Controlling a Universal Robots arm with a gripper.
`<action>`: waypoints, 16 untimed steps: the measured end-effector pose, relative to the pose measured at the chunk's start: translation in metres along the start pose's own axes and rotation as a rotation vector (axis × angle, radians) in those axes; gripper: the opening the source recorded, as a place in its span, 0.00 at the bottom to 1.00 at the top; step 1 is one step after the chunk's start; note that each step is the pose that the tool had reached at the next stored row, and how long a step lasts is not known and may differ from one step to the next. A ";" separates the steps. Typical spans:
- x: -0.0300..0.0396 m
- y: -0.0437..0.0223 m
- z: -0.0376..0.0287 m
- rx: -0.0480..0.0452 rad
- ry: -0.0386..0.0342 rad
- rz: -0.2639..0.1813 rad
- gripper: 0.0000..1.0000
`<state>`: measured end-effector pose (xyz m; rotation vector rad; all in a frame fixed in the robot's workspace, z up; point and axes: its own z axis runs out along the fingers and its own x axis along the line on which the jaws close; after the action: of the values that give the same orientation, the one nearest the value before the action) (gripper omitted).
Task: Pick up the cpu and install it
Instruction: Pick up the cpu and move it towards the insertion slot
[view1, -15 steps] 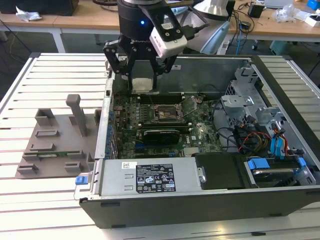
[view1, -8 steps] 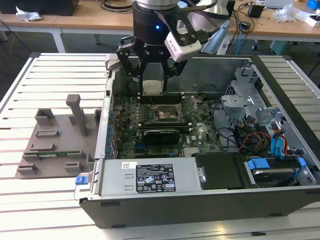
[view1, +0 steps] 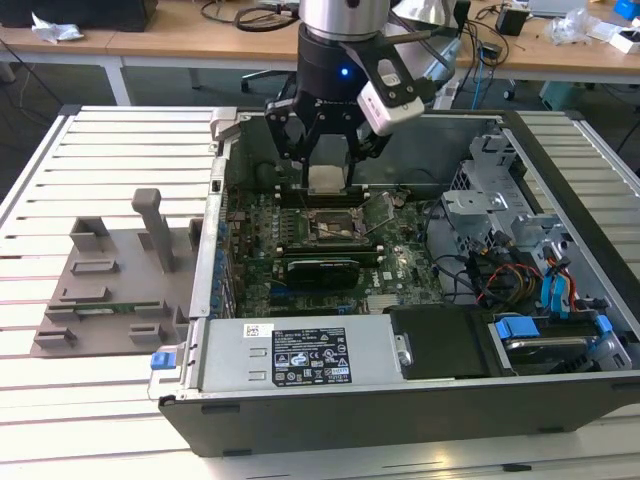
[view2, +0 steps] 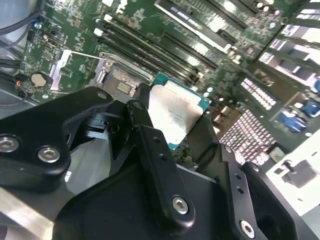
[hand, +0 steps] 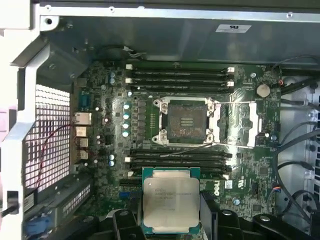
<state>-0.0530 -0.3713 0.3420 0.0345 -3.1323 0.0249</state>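
the pincer (view1: 328, 165) is clenched on the cpu (view1: 327, 178), with a black finger on each of two opposite edges. it holds the chip flat, its silvery lid facing up. in both wrist views the cpu (hand: 171, 206) (view2: 175, 115) sits between the fingers (hand: 125, 222), and a thin greenish rim shows around the lid.

in the exterior view the chip hangs in the air over the motherboard (view1: 300, 270) inside the open computer case (view1: 400, 410). it is at about twelve o'clock from the socket (view1: 335, 228) and clear of it.

the socket (hand: 186, 121) is a dark square in a metal frame, and its contact field lies exposed. its hinged plate (hand: 240, 120) is swung open to one side. long black memory slots (hand: 180, 75) run along two sides of the socket. a round coin cell (hand: 263, 90) sits just beyond the open plate.

in the exterior view a silver power supply (view1: 300, 355) lies at about six o'clock from the socket, against the case wall. a grey fixture plate (view1: 110, 280) rests on the slatted worktop (view1: 100, 150) at about nine o'clock from the case, just beside it.
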 end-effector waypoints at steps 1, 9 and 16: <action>-0.0032 0.0030 0.0030 0.0002 0.0005 0.000 0.55; -0.0130 0.0115 0.0158 0.0000 0.0012 0.000 0.55; -0.0180 0.0149 0.0279 0.0002 0.0023 0.000 0.55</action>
<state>-0.0356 -0.3565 0.3138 0.0344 -3.1299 0.0252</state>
